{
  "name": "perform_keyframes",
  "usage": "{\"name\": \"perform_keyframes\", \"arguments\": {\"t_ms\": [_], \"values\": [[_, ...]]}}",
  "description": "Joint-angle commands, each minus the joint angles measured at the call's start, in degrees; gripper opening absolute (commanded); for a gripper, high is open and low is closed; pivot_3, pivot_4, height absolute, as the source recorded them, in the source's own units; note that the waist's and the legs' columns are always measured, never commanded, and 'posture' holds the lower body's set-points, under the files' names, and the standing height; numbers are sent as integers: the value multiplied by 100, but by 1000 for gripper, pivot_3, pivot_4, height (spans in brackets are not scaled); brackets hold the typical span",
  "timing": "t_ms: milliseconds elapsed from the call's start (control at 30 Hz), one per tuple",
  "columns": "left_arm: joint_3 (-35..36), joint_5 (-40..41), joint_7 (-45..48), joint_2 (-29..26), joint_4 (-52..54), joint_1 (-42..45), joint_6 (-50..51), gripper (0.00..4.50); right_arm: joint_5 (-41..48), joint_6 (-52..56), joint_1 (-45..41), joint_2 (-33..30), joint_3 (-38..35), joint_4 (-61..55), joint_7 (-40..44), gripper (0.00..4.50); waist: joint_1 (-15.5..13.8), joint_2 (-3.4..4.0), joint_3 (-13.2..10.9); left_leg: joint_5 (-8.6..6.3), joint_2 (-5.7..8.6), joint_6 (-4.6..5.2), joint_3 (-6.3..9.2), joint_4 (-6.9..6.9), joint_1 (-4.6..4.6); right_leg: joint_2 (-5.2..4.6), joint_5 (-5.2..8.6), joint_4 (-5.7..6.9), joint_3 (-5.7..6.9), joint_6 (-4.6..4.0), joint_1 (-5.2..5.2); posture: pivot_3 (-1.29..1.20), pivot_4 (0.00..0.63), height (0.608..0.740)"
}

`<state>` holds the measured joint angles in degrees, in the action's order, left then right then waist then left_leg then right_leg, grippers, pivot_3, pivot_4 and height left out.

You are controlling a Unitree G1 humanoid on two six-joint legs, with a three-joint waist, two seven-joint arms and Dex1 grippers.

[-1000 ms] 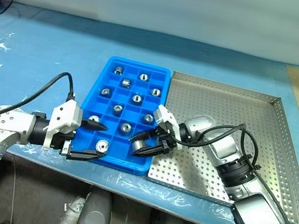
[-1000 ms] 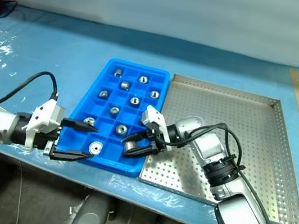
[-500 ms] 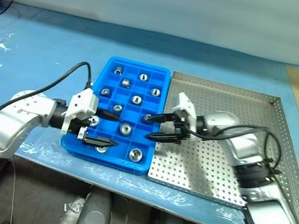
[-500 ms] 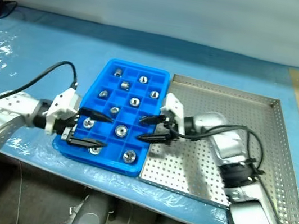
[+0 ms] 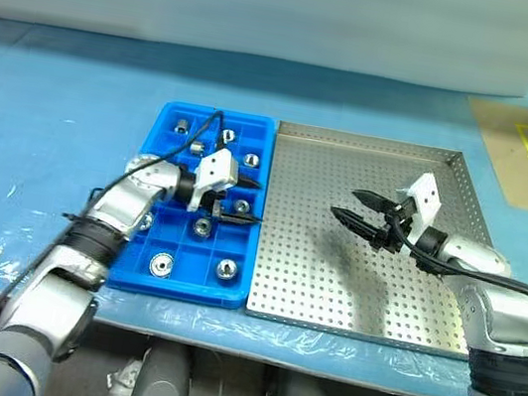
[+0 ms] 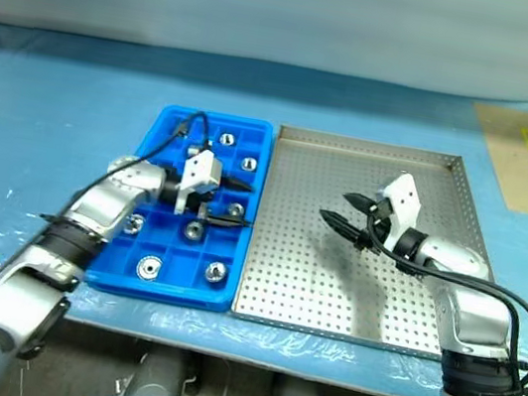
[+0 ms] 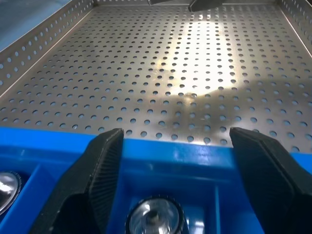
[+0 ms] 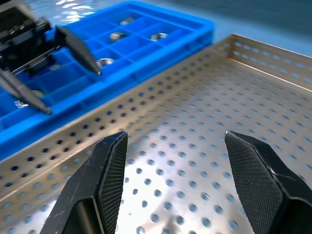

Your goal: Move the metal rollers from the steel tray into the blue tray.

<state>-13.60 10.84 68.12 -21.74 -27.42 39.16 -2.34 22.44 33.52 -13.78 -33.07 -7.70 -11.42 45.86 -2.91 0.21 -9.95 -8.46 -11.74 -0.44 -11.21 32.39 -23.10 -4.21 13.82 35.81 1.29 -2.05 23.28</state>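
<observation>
**Rollers sit sorted in blue tray as steel tray lies bare**

Head camera: the left gripper (image 5: 241,201) hovers, jaws open and empty, over the blue tray (image 5: 145,278) near its edge against the steel tray (image 5: 345,321), likely after a drop-off. The metal rollers (image 5: 161,264) rest singly in its compartments. The right gripper (image 5: 355,206), also open and empty, hangs above the steel tray's perforated floor. Left wrist camera: a roller (image 7: 155,215) lies between parted fingers. Right wrist camera: bare steel ahead.
</observation>
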Motion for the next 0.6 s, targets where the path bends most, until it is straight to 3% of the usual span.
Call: {"name": "perform_keyframes", "arguments": {"t_ms": [33, 200, 600], "values": [[185, 81, 24, 74, -135, 162, -49, 3687, -62, -204, 198, 160, -196, -401, -482, 3247, 51, 0, 0, -4, 0, 7, -1, 0, 0, -1, 0, 0, 0, 0, 0, -236, 150, 740], [446, 407, 174, -25, 190, 127, 347, 3687, -209, -388, 134, 414, -114, -215, -964, 3247, 77, 0, 0, -13, -3, 22, -2, 8, 2, -2, -1, 5, -3, -1, 0, -216, 150, 740], [793, 696, 107, -468, 1104, -130, 1157, 3687, -220, -553, -319, 516, 404, 269, -732, 3247, 25, 1, -1, -17, -2, 28, -3, 7, 0, -6, 0, 0, 0, -2, -3, -126, 150, 740]]}}
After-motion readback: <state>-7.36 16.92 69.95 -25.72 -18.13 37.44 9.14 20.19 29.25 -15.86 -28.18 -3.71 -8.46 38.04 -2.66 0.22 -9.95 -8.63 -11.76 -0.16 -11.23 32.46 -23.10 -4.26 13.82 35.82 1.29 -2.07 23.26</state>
